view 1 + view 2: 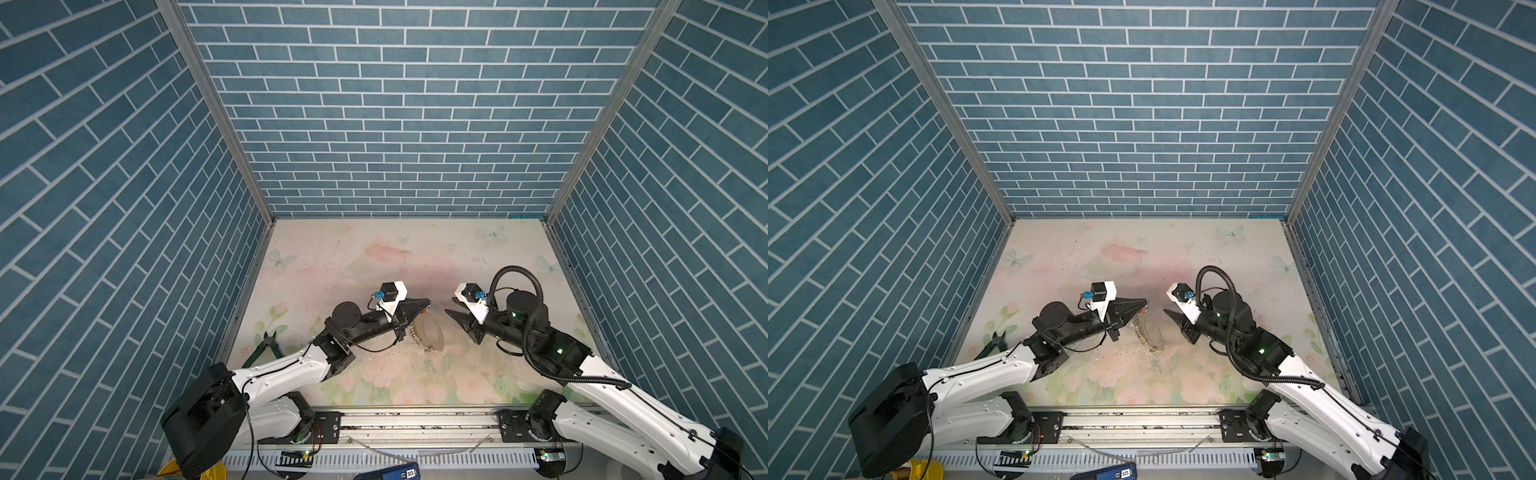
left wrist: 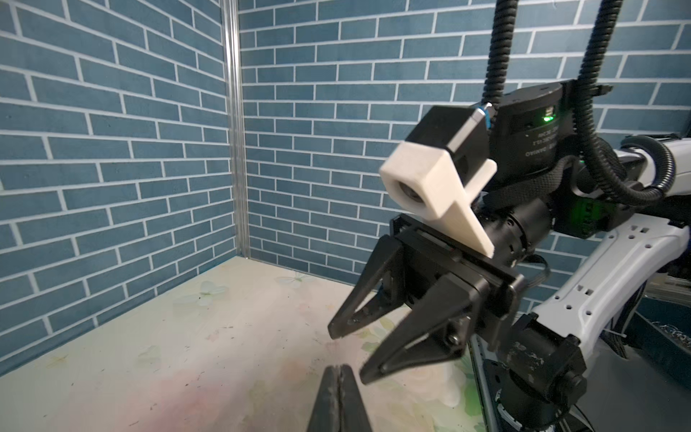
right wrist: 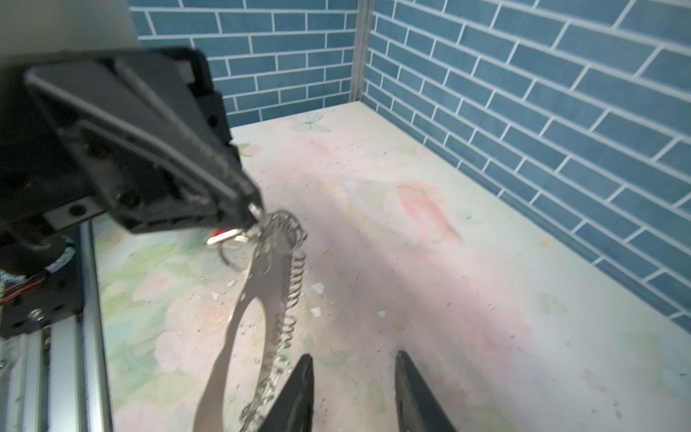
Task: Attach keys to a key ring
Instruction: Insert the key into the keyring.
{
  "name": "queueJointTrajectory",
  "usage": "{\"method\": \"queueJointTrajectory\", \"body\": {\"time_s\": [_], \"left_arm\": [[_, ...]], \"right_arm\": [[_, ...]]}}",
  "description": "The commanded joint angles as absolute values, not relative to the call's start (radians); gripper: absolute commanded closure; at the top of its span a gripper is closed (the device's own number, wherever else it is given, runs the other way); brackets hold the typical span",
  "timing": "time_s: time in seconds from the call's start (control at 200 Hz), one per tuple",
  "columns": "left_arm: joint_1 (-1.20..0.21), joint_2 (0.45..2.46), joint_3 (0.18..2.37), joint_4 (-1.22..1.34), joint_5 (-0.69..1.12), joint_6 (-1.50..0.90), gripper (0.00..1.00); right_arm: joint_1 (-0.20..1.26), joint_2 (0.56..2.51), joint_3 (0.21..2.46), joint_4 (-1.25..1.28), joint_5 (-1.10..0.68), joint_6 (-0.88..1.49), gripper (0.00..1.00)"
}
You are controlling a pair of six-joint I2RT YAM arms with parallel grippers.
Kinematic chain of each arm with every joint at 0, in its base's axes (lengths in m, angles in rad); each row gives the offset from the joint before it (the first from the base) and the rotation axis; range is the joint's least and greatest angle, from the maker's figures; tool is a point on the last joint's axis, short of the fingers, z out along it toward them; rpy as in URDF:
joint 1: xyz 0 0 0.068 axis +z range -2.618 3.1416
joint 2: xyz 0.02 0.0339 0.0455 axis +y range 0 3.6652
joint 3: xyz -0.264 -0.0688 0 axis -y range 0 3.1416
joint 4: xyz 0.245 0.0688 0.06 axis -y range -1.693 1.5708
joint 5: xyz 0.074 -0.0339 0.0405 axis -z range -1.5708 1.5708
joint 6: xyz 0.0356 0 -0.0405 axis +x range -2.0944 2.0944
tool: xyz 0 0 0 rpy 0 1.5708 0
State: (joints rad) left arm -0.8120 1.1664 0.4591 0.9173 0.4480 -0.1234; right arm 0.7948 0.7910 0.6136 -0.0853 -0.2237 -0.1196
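Left gripper (image 3: 256, 211): clenched, its tips meeting on the top of the key ring's rim, from what I can see.

Right gripper (image 2: 347, 355): released, with the jaws standing apart and nothing between them. It faces the left gripper across a gap.

Key ring (image 1: 417, 335): it is over the middle of the table (image 1: 374, 257), between the two arms, and hangs from the left gripper's tips.

Key ring, long axis: in both top views it is a narrow oval. One end is at the left tips and the other points down toward the front rail. The right wrist view sees it almost edge-on as a thin, stretched loop.

Key ring, low end: it hangs well clear of the table top.

Small silver rings (image 3: 295, 284): they are strung in a row along one side of the hoop, the side facing the left arm in a top view.

Key tag (image 3: 222, 235): an orange-red sliver just under the left gripper's tips, beside the top of the hoop.

Key tag, direction: its long axis runs alongside the left gripper's fingers, with one end toward the tips. Its metal loop is too blurred to tell whether it is on the hoop.

Right gripper to ring: near it, and apart in the top views.

Cutters (image 1: 268, 347): green-handled, lying on the table by the left arm and well away from the ring.
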Motion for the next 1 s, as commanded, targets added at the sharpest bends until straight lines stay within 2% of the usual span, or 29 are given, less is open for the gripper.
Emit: {"method": "queueJointTrajectory", "body": {"time_s": [0.0,0.13,0.27,0.67,0.73,0.84,0.995], "left_arm": [[-0.815,1.141,0.468,0.853,0.404,-0.080,1.00],[-0.816,1.124,0.478,0.821,0.380,-0.071,1.00],[-0.816,1.121,0.488,0.811,0.375,-0.071,1.00],[-0.816,1.118,0.497,0.797,0.319,-0.077,1.00],[-0.816,1.115,0.499,0.784,0.291,-0.077,1.00],[-0.816,1.112,0.503,0.759,0.236,-0.078,1.00],[-0.817,1.117,0.510,0.736,0.169,-0.085,1.00]], "right_arm": [[0.795,0.753,0.535,0.039,-0.342,-0.048,0.56],[0.802,0.714,0.477,0.126,-0.400,0.020,0.49],[0.814,0.718,0.434,0.185,-0.424,0.103,0.38],[0.906,0.876,0.427,0.230,-0.325,0.160,0.38],[0.913,0.897,0.440,0.206,-0.257,0.160,0.39],[0.921,0.935,0.477,0.130,-0.143,0.161,0.49],[0.935,1.006,0.516,0.109,-0.115,0.144,0.61]]}}
